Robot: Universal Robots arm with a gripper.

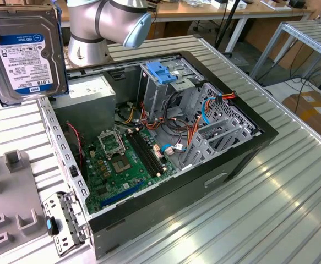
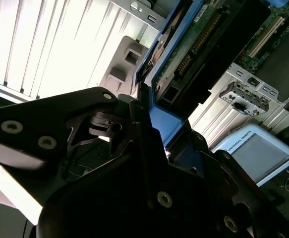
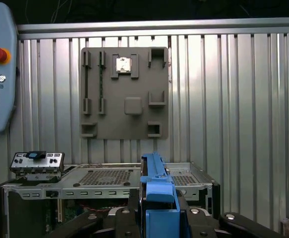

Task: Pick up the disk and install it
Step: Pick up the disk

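Blue-edged disk (image 1: 27, 54), white label (image 1: 30, 70), in end effector (image 3: 159, 210)

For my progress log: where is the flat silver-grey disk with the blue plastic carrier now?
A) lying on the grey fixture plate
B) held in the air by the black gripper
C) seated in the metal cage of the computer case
B: in the exterior view the disk hangs above the table, outside the computer case; the gripper clamps its blue edge.
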